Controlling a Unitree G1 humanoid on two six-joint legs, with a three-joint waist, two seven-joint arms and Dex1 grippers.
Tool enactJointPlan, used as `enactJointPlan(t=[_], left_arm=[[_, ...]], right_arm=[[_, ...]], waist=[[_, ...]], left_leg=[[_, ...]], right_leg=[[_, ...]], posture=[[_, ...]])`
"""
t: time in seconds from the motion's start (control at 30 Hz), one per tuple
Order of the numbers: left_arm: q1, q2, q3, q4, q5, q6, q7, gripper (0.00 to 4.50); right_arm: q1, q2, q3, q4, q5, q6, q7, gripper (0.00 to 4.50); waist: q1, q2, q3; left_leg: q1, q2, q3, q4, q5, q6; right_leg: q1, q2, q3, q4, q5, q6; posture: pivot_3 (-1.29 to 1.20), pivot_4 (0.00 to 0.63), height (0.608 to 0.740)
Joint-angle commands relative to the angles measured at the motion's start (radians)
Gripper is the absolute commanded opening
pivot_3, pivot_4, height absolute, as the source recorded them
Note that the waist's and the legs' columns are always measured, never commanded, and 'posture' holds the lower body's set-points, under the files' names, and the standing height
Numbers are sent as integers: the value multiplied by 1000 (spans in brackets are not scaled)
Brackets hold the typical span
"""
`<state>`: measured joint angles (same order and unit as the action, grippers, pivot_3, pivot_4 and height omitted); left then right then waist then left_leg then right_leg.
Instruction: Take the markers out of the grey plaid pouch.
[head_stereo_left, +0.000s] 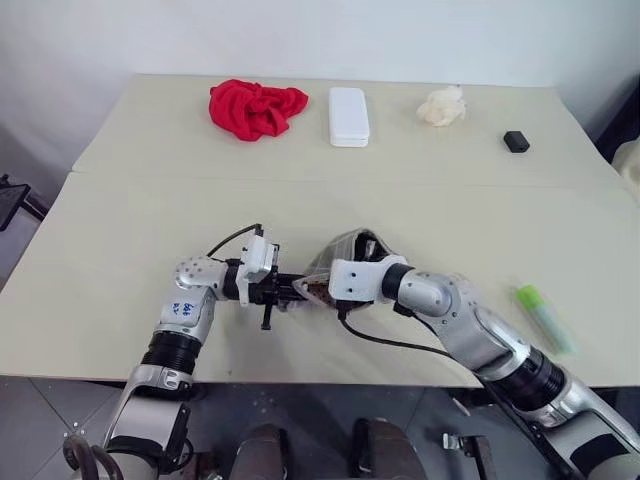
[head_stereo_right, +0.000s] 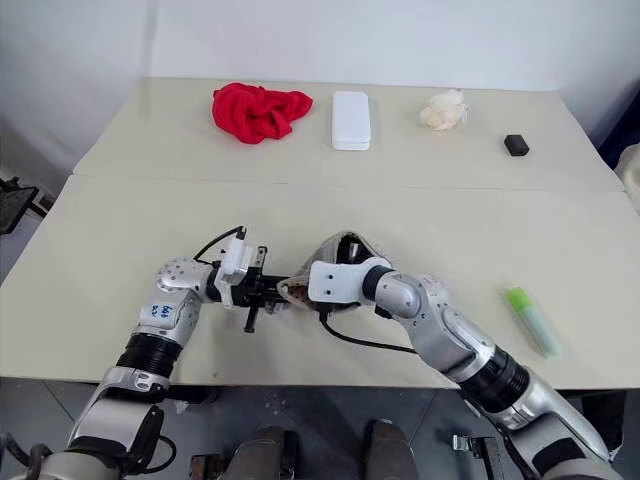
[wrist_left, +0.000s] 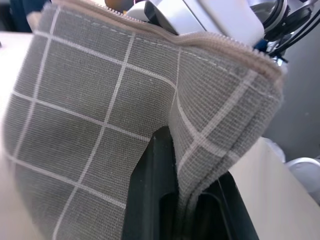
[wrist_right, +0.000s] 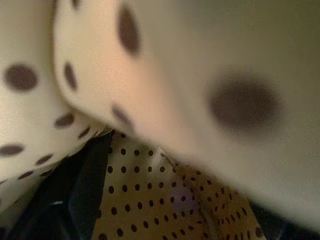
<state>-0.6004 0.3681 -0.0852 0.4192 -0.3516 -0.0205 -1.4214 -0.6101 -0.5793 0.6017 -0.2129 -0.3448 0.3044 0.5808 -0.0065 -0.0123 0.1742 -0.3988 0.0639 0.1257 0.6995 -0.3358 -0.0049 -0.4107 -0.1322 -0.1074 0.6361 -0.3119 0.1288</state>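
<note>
The beige table (head_stereo_left: 120, 300) carries everything. Near its front edge the grey plaid pouch (head_stereo_left: 345, 255) is held up off the surface, its left end pinched tight in the left gripper (head_stereo_left: 298, 288). The right gripper (head_stereo_left: 335, 280) reaches into the pouch's open mouth among beige dotted lining; I cannot tell how its fingers stand. The light green marker (head_stereo_left: 543, 315) lies well off to the right. No readable writing shows on anything.
</note>
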Motion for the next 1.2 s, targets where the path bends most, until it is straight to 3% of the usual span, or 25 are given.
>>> enactJointPlan(t=[0.03, 0.13, 0.27, 0.53, 0.63, 0.77, 1.0, 1.2], left_arm=[[-13, -8, -9, -110, -76, 65, -53, 0], [-11, 8, -5, -150, -103, 149, -64, 0], [-15, 30, -4, -198, -143, 260, -85, 0], [-43, 48, 23, -224, -249, 503, -82, 0], [-53, 54, 53, -181, -306, 636, -66, 0], [-44, 66, 50, -137, -291, 666, -75, 0], [-9, 71, -4, -103, -183, 494, -103, 0], [17, 49, -30, -125, -145, 392, -110, 0]], right_arm=[[-12, 16, -25, 42, -4, -54, 39, 3972], [6, -27, -86, -6, 38, -27, 129, 3972], [95, -186, -183, -183, 146, 99, 341, 3972], [158, -356, -285, -389, 235, 302, 479, 3972], [69, -311, -260, -407, 253, 429, 469, 3972], [-54, -225, -167, -367, 220, 530, 433, 3972], [-114, -125, 4, -212, 83, 453, 348, 3972], [-87, -29, 54, -83, -7, 281, 233, 3972]], waist=[[0, 0, 0], [3, 0, 0], [12, 0, 0], [5, 0, 0], [3, 0, 0], [1, 0, 0], [2, 0, 0], [-4, 0, 0]], left_leg=[[0, 0, 0, 0, 0, 0], [0, 0, 0, 0, 0, 0], [-1, 0, -2, 0, 0, 0], [-1, 0, -2, 1, 0, 0], [0, 0, -2, 1, 0, 0], [0, 1, -2, 0, 1, -1], [0, 0, -2, 1, 1, -1], [0, 0, -1, 0, 1, -2]], right_leg=[[0, 0, 0, 0, 0, 0], [0, 0, 0, 0, 0, 0], [0, 0, -1, -1, 0, 0], [0, 0, -1, 0, 0, 0], [1, 0, -1, 0, 0, 0], [0, 1, -1, 1, 0, -1], [0, 0, -1, 1, 0, 0], [0, 1, -1, 1, 0, -1]], posture=[[0, 150, 740], [0, 150, 740], [0, 150, 740], [0, 150, 740], [0, 150, 740], [0, 150, 740], [0, 150, 740], [0, 150, 740]])
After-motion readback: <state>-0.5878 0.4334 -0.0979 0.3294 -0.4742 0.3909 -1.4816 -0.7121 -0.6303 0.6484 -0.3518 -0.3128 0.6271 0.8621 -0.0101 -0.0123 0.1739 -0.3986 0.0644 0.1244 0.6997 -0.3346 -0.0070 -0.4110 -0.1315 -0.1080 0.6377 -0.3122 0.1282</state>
